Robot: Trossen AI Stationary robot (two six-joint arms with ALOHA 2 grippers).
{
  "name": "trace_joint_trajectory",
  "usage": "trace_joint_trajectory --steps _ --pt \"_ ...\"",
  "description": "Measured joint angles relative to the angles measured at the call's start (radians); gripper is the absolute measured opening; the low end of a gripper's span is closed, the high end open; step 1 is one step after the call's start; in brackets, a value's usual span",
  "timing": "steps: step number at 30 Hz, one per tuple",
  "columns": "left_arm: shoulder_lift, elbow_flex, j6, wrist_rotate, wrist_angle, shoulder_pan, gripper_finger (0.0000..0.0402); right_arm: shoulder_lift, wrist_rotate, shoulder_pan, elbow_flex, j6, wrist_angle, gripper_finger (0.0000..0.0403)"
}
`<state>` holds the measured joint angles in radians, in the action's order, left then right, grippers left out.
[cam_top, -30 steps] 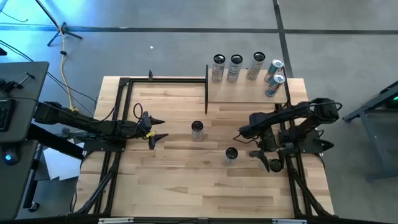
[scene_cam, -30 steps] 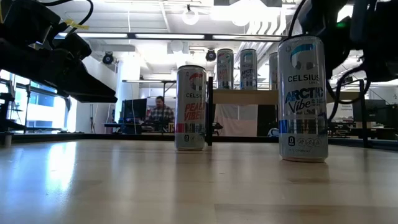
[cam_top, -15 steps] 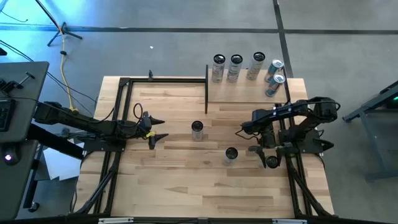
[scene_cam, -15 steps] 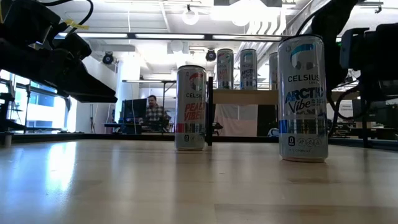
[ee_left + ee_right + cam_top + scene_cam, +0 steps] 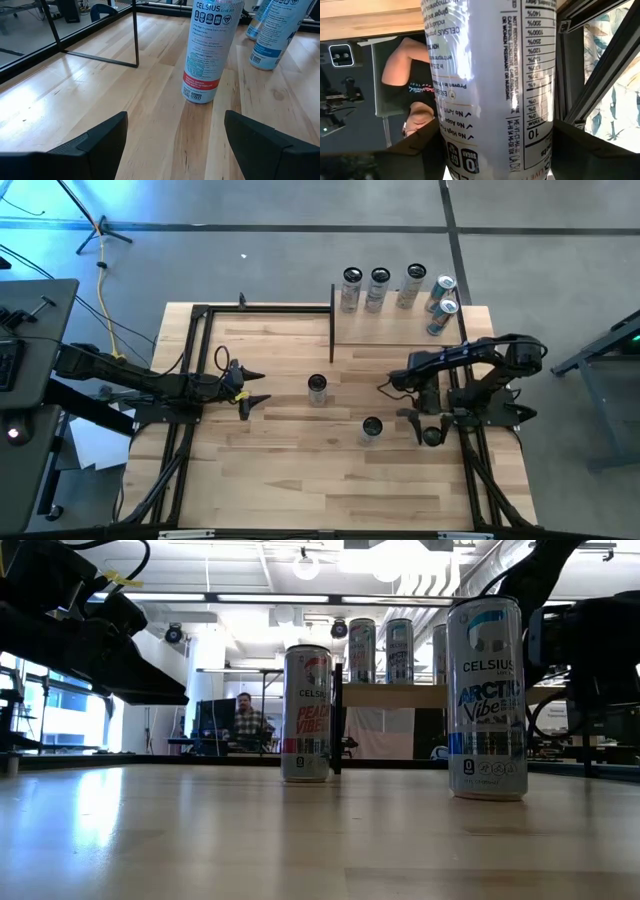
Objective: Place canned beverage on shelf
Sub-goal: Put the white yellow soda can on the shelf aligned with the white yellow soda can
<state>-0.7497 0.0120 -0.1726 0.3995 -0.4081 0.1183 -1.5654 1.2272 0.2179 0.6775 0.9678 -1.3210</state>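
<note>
Now, right tool (image 5: 429,427): we see it clamped on a can, near the bench's right edge, about midway along it.
Held can (image 5: 490,75): we find it between the right tool's dark fingers, off the shelf; whether it touches the bench we cannot tell.
Shelf (image 5: 395,332): we place it at the bench's far right corner.
Shelf cans (image 5: 379,288): we count five along the shelf's far edge and right end.
Red can (image 5: 306,715): upright near the bench's middle.
Blue can (image 5: 487,700): upright, nearer the front edge, just beside the right tool.
Left tool (image 5: 258,387): we see its fingers apart, empty, toward the bench's left side, facing the red can.
Bench (image 5: 300,470): light wood.
</note>
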Motion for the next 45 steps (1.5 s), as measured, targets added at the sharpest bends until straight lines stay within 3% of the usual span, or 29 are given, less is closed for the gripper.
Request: trace_joint_trajectory --steps 8,16,22,26,33,39,45 --pt "0.000 0.000 0.000 0.000 0.000 0.000 0.0305 0.000 -0.075 0.001 -0.001 -0.008 0.020 0.0297" --pt "0.000 0.000 0.000 0.000 0.000 0.000 0.0305 -0.001 -0.098 0.001 -0.001 -0.034 0.012 0.0313" --pt "0.000 0.000 0.000 0.000 0.000 0.000 0.0305 0.001 -0.143 0.032 0.043 -0.148 -0.137 0.0314" --pt "0.000 0.000 0.000 0.000 0.000 0.000 0.0305 0.002 -0.276 0.075 0.136 -0.238 -0.252 0.0315" --pt "0.000 0.000 0.000 0.000 0.000 0.000 0.0305 0.059 -0.531 0.110 0.308 -0.185 -0.249 0.0315" --pt "0.000 0.000 0.000 0.000 0.000 0.000 0.0305 0.190 -0.656 0.064 0.384 0.037 -0.249 0.0315" --pt "0.000 0.000 0.000 0.000 0.000 0.000 0.0305 0.328 -0.896 -0.111 0.401 0.309 -0.157 0.0315"
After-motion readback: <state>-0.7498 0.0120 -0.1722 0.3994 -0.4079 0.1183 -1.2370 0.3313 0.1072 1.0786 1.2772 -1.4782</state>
